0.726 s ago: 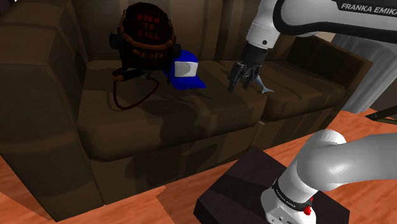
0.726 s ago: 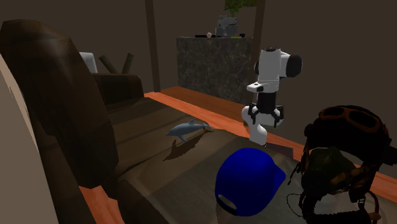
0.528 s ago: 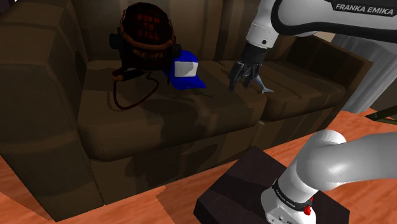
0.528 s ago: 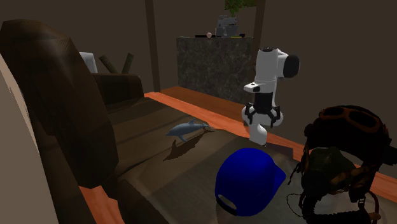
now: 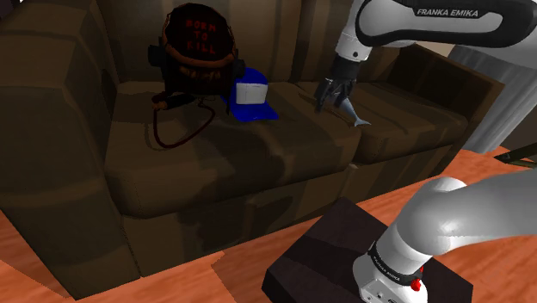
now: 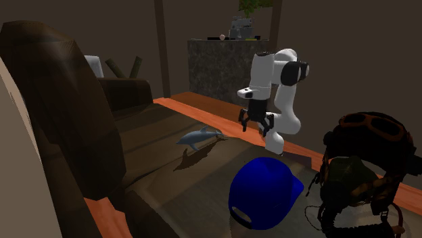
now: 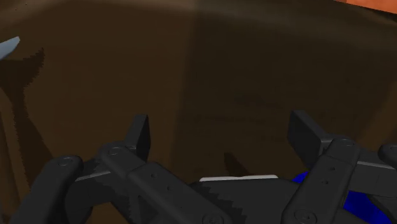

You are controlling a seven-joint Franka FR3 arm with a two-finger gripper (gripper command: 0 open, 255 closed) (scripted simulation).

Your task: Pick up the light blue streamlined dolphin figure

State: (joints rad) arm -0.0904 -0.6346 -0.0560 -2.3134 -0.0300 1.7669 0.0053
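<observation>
The grey-blue dolphin figure point(image 5: 352, 111) lies on the brown sofa seat point(image 5: 215, 155); in the second exterior view the dolphin point(image 6: 199, 137) rests near the seat's front edge and casts a shadow. My black gripper point(image 5: 329, 94) hovers just beside its head, toward the shoulder view's left. From the other side, the gripper point(image 6: 255, 122) hangs to the dolphin's right and a little above it. In the wrist view the gripper point(image 7: 222, 133) is open above bare seat, and only a tip of the dolphin point(image 7: 7, 46) shows far off to one side. Nothing is held.
A blue cap point(image 5: 251, 99) lies on the seat next to a dark helmet with goggles point(image 5: 198, 47) and its cord. The sofa's backrest point(image 5: 284, 34) rises behind the dolphin. A stone counter point(image 6: 226, 67) stands beyond the orange floor.
The arm has swung toward the dolphin: in the second exterior view the gripper moved left, closer to the figure. The fingers stay open and the dolphin has not moved.
</observation>
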